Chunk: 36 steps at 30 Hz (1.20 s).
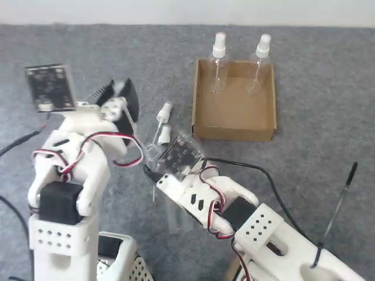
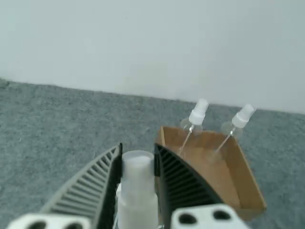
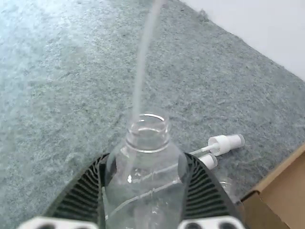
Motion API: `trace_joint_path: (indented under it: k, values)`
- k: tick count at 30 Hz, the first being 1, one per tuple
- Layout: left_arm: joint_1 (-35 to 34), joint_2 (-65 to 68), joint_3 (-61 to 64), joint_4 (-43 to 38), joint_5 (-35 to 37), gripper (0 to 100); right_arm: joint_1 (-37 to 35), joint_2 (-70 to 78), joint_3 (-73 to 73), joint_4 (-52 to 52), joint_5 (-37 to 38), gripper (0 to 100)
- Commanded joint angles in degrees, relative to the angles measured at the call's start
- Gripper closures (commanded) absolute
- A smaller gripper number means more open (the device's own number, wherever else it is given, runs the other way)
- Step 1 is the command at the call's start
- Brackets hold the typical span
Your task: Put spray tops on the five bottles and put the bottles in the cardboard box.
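The bench (image 1: 316, 146) is covered in grey carpet. The cardboard box (image 1: 234, 111) lies open-topped on its far side. Two clear bottles (image 1: 218, 73) (image 1: 256, 73) stand upright in the box against its far wall, each fitted with a white spray top.

Left claw (image 2: 137, 155): closed on a white spray top (image 2: 138, 191), with both jaws pressed against its sides.

Right claw (image 3: 145, 167): gripping a clear, uncapped bottle (image 3: 147, 138) by the body, neck pointing away from the wrist. A thin dip tube (image 3: 143, 71) runs down into the open neck.

Two loose spray tops (image 1: 164, 111) (image 1: 164, 134) lie on the carpet just beside the held bottle, between it and the box.
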Motion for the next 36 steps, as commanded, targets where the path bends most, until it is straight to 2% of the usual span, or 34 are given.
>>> trace_joint_path:
  k: [1,6,11,16,18,23,31,36]
  values:
    - [3.0,-1.1,0.9,2.4,-3.3,99,2.9,-2.5,-0.8,-0.2,-4.3,99.3]
    - [7.6,-1.2,5.8,1.1,-4.6,99,3.0,-2.5,-0.7,0.3,-5.4,99.3]
    - [7.8,-1.2,8.7,1.1,-7.3,99,3.1,-2.6,1.9,2.2,-5.3,99.3]
    - [8.3,-1.2,11.7,0.0,-7.3,99,5.9,-1.9,3.4,-9.0,-6.2,99.3]
    - [8.2,-1.2,13.3,-1.1,-7.3,99,6.8,-1.9,4.8,-12.7,-9.2,99.3]
    - [8.3,-1.2,18.2,-5.4,-7.1,99,6.8,-1.9,5.3,-14.8,-11.5,99.3]
    - [9.1,-1.2,19.0,-5.5,-6.9,99,12.3,-2.2,6.2,-21.4,-15.2,99.3]
    - [9.1,-1.2,18.9,-5.8,-5.7,99,12.4,-2.4,9.7,-28.0,-14.9,99.3]
